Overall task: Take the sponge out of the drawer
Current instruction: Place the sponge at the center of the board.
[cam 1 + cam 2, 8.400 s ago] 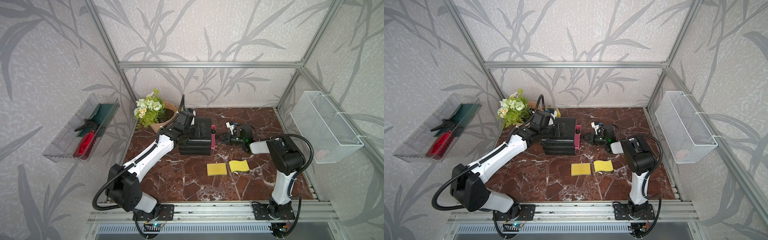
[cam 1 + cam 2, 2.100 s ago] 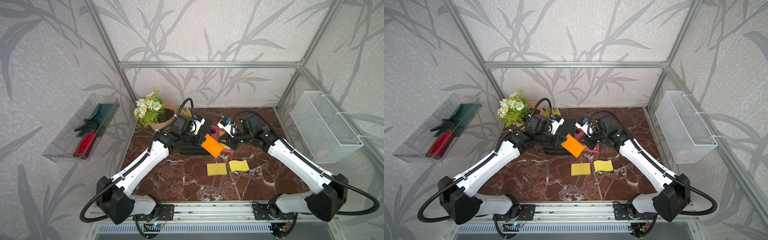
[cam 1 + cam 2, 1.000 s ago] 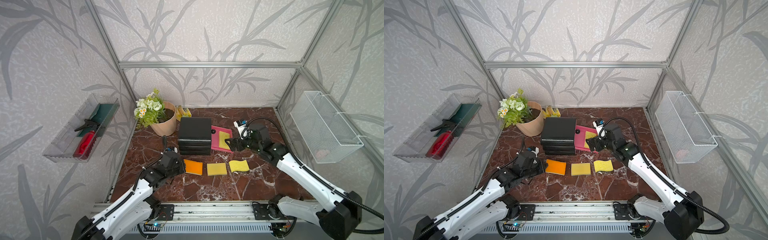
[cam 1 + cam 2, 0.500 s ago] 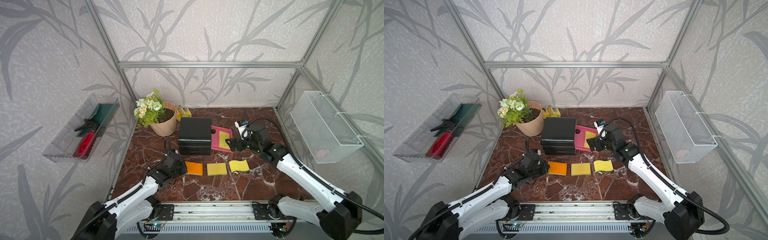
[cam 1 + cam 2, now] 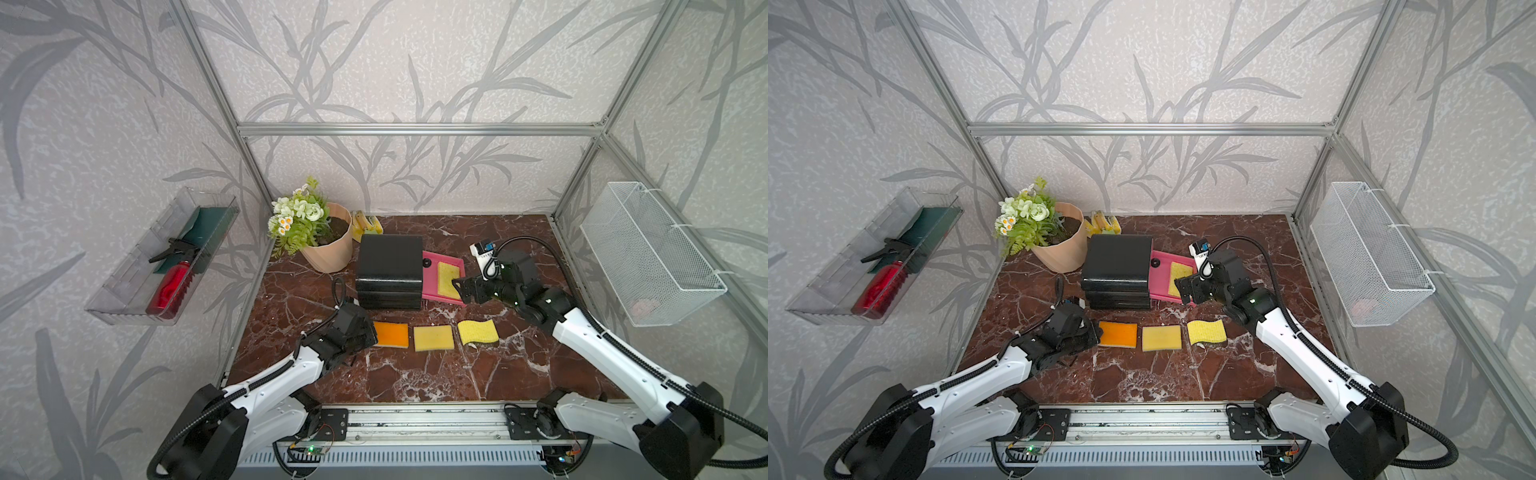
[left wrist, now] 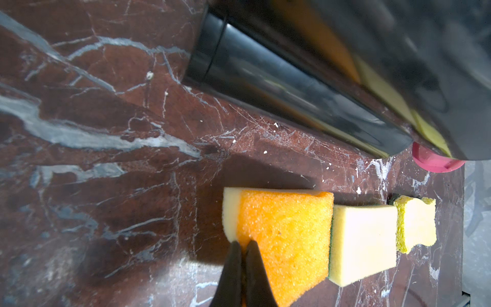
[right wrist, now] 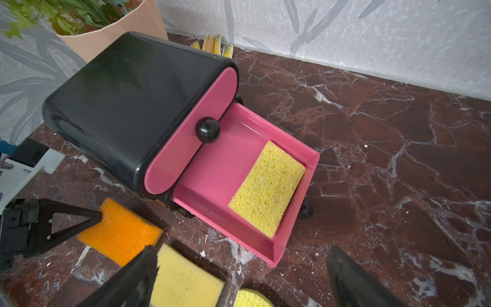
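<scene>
A yellow sponge (image 7: 267,188) (image 5: 448,277) (image 5: 1179,276) lies flat in the pink drawer (image 7: 220,170) (image 5: 432,286), which is pulled out of the black drawer unit (image 5: 388,266) (image 5: 1116,266). My right gripper (image 7: 241,249) (image 5: 461,289) (image 5: 1183,291) hovers open over the drawer's front corner, with nothing between its fingers. An orange sponge (image 6: 287,239) (image 5: 391,334) (image 5: 1118,334) lies on the table in front of the unit. My left gripper (image 6: 243,243) (image 5: 370,334) (image 5: 1096,332) is shut, its tips against that sponge's left edge.
A pale yellow sponge (image 5: 433,338) and a wavy yellow one (image 5: 478,332) lie in a row right of the orange sponge. A flower pot (image 5: 328,245) stands left of the unit. A wire basket (image 5: 648,253) hangs on the right wall, a clear tray (image 5: 124,291) on the left.
The left arm has reached forward only a little, its shut tips still at the orange sponge. The right gripper has opened a little wider over the drawer and has barely moved.
</scene>
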Robot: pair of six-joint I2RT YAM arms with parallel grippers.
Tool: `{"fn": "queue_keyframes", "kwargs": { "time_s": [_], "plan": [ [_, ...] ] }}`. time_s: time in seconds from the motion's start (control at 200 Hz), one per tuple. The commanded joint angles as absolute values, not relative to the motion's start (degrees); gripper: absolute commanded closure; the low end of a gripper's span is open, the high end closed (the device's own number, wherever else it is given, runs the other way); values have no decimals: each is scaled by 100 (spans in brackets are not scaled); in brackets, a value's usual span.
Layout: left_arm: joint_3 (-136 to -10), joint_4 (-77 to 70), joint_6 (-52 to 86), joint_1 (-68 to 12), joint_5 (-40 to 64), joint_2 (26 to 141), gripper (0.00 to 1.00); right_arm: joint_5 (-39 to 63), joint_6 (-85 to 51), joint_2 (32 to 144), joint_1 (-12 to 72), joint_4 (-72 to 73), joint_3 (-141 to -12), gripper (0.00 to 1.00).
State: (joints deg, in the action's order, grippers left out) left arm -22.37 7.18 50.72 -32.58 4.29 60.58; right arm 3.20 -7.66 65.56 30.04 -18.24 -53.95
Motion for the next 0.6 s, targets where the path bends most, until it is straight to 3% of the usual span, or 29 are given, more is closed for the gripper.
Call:
{"fn": "queue_keyframes", "kwargs": {
  "time_s": [0.0, 0.365, 0.595],
  "plan": [
    [-2175, 799, 5152, -3283, 290, 6024, 89, 237, -728, 6460, 2979, -1759, -5335, 2],
    [-2297, 1184, 5057, -3287, 127, 5775, 67, 237, -754, 6512, 2955, -1775, -5316, 2],
    [-3229, 2697, 4332, -3286, -308, 5107, 47, 163, -838, 6655, 2893, -1899, -5374, 2]
  ]
}}
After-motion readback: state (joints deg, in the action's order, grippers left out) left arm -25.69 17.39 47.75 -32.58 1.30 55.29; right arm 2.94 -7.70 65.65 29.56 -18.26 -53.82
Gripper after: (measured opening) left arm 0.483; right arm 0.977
